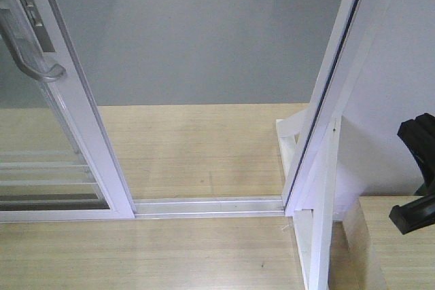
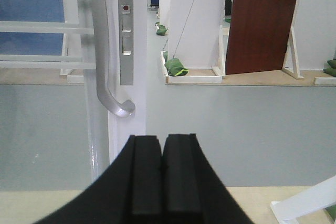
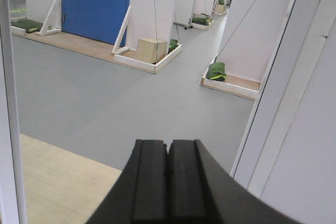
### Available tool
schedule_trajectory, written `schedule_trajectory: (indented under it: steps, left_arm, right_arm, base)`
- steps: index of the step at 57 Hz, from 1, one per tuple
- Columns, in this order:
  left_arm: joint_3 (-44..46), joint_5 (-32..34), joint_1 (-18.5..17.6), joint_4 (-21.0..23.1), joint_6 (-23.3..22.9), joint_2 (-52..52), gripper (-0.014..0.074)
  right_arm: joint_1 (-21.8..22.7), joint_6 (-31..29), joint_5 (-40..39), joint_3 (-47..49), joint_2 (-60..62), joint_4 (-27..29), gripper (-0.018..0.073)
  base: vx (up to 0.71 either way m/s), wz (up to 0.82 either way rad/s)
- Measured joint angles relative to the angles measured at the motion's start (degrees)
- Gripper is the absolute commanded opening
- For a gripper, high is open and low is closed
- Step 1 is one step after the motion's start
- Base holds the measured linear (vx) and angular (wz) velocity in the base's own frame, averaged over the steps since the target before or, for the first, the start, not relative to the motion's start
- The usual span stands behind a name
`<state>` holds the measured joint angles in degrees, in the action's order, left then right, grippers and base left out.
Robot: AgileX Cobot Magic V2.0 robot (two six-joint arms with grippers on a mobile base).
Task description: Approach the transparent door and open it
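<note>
No readable text, label, brand, number or sign anywhere in view. Lock plate [image 2: 126, 35] on transparent door [image 2: 126, 103] carries only small red dot, no lettering. Walls, other doors, floor unmarked.

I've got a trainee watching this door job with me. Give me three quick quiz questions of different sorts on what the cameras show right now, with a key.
1. True or false: the left gripper is clamped on the pull handle of the transparent door.
2. Multiple choice: in the front view, the doorway between the transparent door and the white post is A) fully shut, B) open with grey floor visible beyond, C) blocked by a box.
3. Fill in: in the right wrist view, the right gripper has its fingers ____.

Key:
1. False; it is shut, empty, below the handle.
2. B.
3. Closed together, holding nothing.
</note>
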<state>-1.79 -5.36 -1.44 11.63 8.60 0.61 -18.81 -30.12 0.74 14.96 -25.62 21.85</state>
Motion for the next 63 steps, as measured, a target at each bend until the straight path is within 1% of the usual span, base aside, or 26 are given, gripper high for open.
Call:
schedule_trajectory:
  steps: [30,33,36,40,47,51,56,63]
  left_arm:
    - [0.0,0.0,0.0,0.0,0.0,0.0,-0.0006]
    - [0.0,0.0,0.0,0.0,0.0,0.0,-0.0006]
    - [0.0,0.0,0.0,0.0,0.0,0.0,-0.0006]
    - [0.0,0.0,0.0,0.0,0.0,0.0,-0.0006]
    - [0.0,0.0,0.0,0.0,0.0,0.0,-0.0006]
    - [0.0,0.0,0.0,0.0,0.0,0.0,-0.0006]
    - [0.0,0.0,0.0,0.0,0.0,0.0,-0.0006]
    - [0.0,0.0,0.0,0.0,0.0,0.0,-0.0006]
  right_arm:
    - [0.0,0.09,-0.74,0.0,0.0,0.0,-0.0004]
    - [0.0,0.92,-0.74,0.0,0.0,0.0,-0.0004]
    - [0.0,3.31,-0.74,0.0,0.0,-0.46,-0.0004]
    - [0.0,7.68,-0.74,0.0,0.0,-3.01,-0.0004]
    - [0.0,16.7,0.74,0.0,0.2,-12.13,-0.0004]
    - [0.0,20.29,1.94,-0.12,1.25,-16.6,-0.0004]
    - [0.0,22.13,2.18,-2.07,3.98,-19.73,-0.0004]
    - [0.0,22.77,0.98,-9.57,10.92,-20.7,-0.0004]
  base:
    - [0.0,0.0]
    - [0.0,0.0]
    - [0.0,0.0]
    - [0.0,0.0]
    - [0.0,0.0]
    - [0.0,0.0]
    - [0.0,0.0]
    - [0.0,0.0]
